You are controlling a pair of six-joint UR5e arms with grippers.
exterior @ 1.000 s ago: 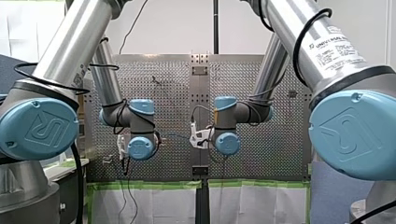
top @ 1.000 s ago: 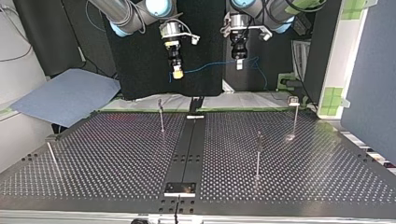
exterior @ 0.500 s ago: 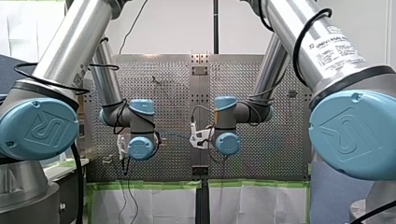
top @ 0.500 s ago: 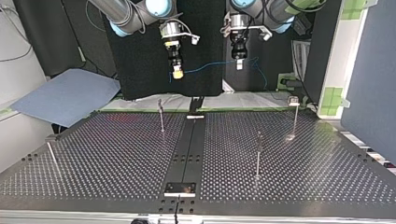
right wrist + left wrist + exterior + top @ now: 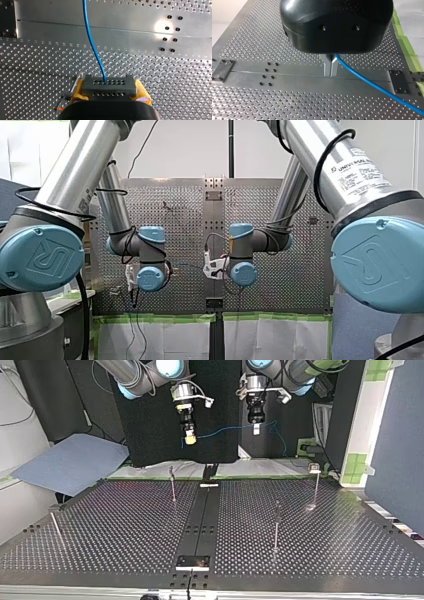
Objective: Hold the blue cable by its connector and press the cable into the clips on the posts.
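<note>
left end effector (image 5: 331, 72): metal fingers (image 5: 327, 65) pressed together on the blue cable (image 5: 372, 86); black housing above them; cable leaves the tips and runs off to one side over the table (image 5: 262, 45)
right end effector (image 5: 109, 92): yellow pads (image 5: 78, 90) clamped on the grey connector (image 5: 109, 85), one pad on each side; cable (image 5: 92, 45) comes out of the connector's face and runs straight ahead
cable position: top view has it strung in the air between right end effector (image 5: 190, 438) and left end effector (image 5: 256, 428), slight sag in the span (image 5: 225, 430); a loose loop hangs past the left one; both well above the table (image 5: 125, 530)
posts (image 5: 276, 527): four thin uprights on the perforated table; one near the centre strip (image 5: 202, 515), two at the top view's right, one tilted at its left edge; clips (image 5: 314, 468) on top; cable well apart from all of them
top view only: full cable span, blue sheet (image 5: 70, 462) beyond the table at its left
wrist views only: the actual grip; connector's rows of holes; green tape (image 5: 409, 47) along the table edge
front view: wrists of both arms face each other at mid height; a short bit of cable (image 5: 186, 265) shows between them; fingers hidden; can't read the grip from here
</note>
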